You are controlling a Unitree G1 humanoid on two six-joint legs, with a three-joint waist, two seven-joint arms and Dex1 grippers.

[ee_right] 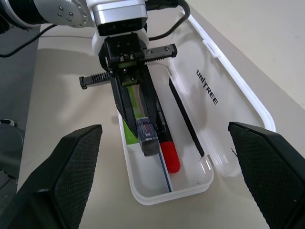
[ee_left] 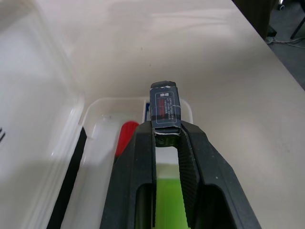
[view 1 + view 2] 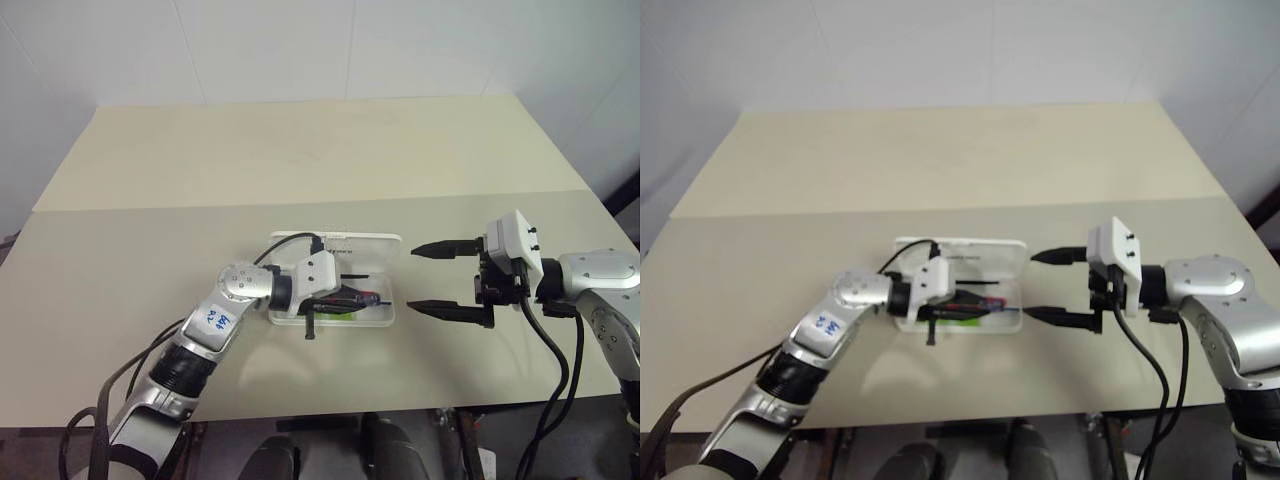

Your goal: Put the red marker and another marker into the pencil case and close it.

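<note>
The pencil case [image 1: 209, 157] lies open at the centre of the head-cam frame on the pale surface [image 3: 300, 160], its lid [image 3: 365, 245] flapped back toward the top of the frame and showing dark logo text. The left tool [image 1: 143, 125] reaches in from the lower left of the frame, over the case's tray, fingers pressed nearly together and pinching the green highlighter [image 2: 167, 200] between them. In the left wrist cam the highlighter's lime body sits between the two black fingers [image 2: 138, 181], with its dark labelled end [image 2: 164, 107] poking out past the tips, above the tray interior (whether it touches the tray floor I can't tell). The red marker [image 1: 167, 143] already lies inside the tray, just beside the tool, w/ its red cap pointing toward the right end of the case. A thin dark strip lies along the hinge side in the right wrist cam. A red-and-blue stripe runs along the tray bottom. The right tool [image 3: 445, 280] hovers at centre-right of the head-cam frame, just beside the case's right end, fingers spread wide and holding nothing, tips aimed at the case.
</note>
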